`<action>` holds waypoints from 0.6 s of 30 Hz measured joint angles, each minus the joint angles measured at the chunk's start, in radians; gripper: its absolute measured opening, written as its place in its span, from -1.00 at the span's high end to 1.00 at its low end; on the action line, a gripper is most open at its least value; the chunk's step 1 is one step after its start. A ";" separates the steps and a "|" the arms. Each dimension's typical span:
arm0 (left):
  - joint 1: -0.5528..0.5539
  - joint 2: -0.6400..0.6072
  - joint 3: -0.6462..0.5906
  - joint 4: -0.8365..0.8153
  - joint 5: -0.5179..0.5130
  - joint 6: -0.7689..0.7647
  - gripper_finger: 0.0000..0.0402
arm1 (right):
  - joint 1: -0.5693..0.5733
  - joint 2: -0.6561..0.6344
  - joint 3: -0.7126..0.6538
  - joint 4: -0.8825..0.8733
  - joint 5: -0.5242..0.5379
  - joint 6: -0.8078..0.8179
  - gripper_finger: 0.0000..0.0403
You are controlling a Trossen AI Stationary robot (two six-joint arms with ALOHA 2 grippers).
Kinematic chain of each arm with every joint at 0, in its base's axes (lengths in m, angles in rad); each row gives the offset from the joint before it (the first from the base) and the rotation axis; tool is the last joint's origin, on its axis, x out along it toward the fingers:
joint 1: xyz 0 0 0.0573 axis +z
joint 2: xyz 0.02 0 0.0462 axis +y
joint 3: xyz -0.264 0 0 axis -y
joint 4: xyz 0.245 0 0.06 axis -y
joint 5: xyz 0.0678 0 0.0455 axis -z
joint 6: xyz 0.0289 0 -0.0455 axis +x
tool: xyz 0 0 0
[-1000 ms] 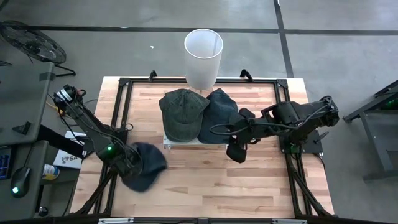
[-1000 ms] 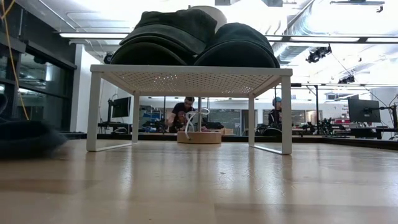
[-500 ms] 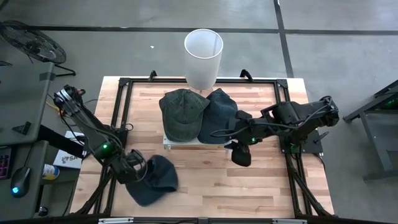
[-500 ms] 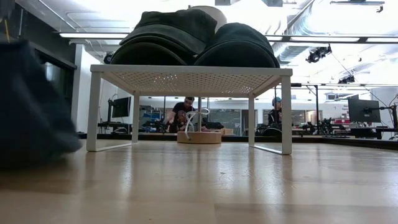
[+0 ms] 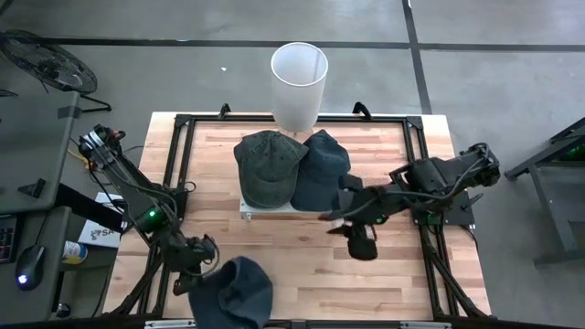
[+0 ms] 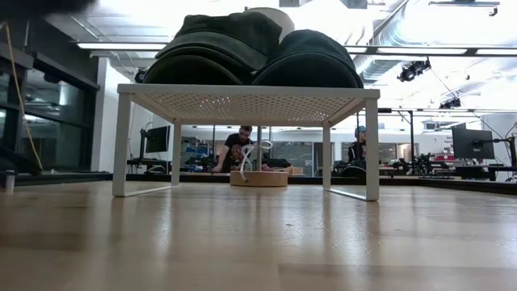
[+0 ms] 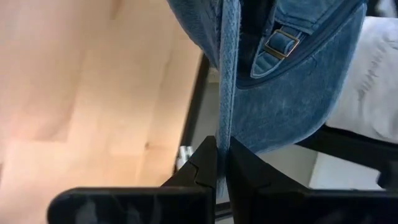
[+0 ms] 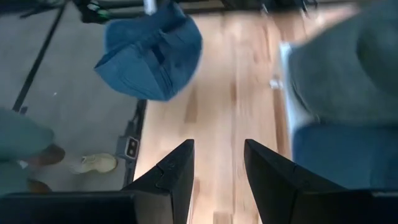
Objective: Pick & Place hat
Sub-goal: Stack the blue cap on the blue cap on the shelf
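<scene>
1. Between the left gripper (image 7: 221, 163) jaws: a thin fold of the blue denim cap (image 7: 292, 74), pinched hard, jaws almost touching; brass strap buckle (image 7: 278, 43) facing the wrist camera.
2. Over the table's near left edge: same blue denim cap (image 5: 233, 291) hanging from the left gripper (image 5: 194, 270), half past the wooden table (image 5: 302, 265), above the black frame rail and the floor.
3. Near the table's right side: right gripper (image 5: 358, 239) empty, jaws standing partly apart with bare wood between the fingers (image 8: 171, 174), just off the rack's near right corner.
4. On the white wire rack (image 6: 242, 101), mid-table: a dark green cap (image 5: 267, 164) and a dark blue cap (image 5: 320, 169), side by side and touching; white cylindrical bin (image 5: 299, 73) beyond the far edge.
5. Risk, as a judgement: grip on one narrow edge of cloth only, so likely to slip under a fast swing; any release here would probably send the cap to the floor, out of reach.
6. Further risk: crown hanging loose below the jaws, liable to snag the frame rail or drag on the table on the way back; rack already full, so crowding or knocking a resting cap off seems possible.
7. Writing, brands, labels: none legible on any cap, rack or bin.
</scene>
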 joint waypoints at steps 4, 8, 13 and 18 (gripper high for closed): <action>0.000 0.000 0.000 0.056 0.016 0.024 0.94 | 0.050 0.000 0.000 0.083 0.035 -0.104 0.34; 0.000 0.000 0.000 0.107 0.031 0.044 0.94 | 0.099 0.000 0.000 0.111 0.064 -0.185 0.34; 0.000 0.000 0.000 0.176 0.044 0.053 0.94 | 0.145 0.000 0.000 0.110 0.121 -0.176 0.34; 0.000 0.000 0.000 0.266 0.054 0.078 0.94 | 0.181 0.003 0.000 0.134 0.203 -0.176 0.34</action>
